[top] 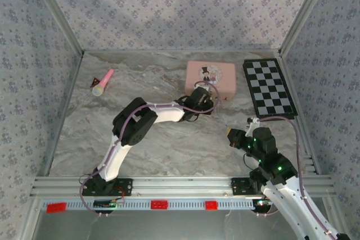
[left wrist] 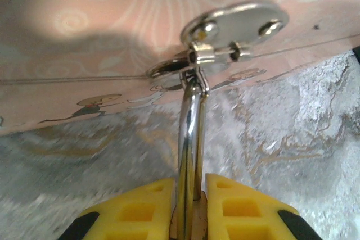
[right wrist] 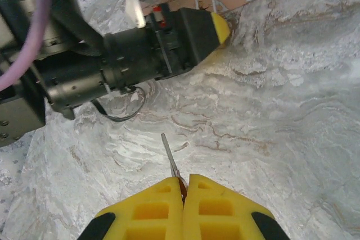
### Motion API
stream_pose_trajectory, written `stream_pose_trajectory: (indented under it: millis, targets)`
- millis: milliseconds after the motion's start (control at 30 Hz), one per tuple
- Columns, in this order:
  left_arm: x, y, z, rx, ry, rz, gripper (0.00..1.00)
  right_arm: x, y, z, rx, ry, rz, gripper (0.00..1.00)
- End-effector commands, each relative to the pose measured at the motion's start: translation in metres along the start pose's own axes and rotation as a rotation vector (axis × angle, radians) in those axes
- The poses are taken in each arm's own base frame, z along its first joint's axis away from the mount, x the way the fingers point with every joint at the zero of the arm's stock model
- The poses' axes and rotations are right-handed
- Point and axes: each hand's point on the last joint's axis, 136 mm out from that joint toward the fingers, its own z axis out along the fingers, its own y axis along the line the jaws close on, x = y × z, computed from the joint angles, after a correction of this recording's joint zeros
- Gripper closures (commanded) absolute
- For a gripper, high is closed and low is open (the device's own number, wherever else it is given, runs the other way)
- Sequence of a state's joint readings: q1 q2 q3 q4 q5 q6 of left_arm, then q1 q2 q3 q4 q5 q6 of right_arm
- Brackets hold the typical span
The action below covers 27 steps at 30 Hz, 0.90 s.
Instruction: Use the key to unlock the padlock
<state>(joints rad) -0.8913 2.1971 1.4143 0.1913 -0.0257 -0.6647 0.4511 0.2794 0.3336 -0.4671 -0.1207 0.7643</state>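
Left end effector [left wrist: 190,188] clamps the stiff, likely slippery padlock [left wrist: 189,136] by its body, pointing twelve o'clock; right end effector [right wrist: 184,190] pinches the light key [right wrist: 170,157].

Left arm [top: 135,122] reaches toward frame centre, elbow bent. Left gripper [left wrist: 190,179] pinched on the padlock [left wrist: 190,133] body. Right arm [top: 275,167] folded at lower right. Right gripper [right wrist: 183,179] clamped on the key [right wrist: 169,153], pointing left.
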Motion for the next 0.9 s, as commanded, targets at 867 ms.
stream_pose_trajectory:
  millis: [867]
  targets:
    - [-0.011,0.101,-0.152,0.004,-0.269,-0.448,0.94,0.040,0.011,0.079,-0.049,0.219,0.220,1.00]
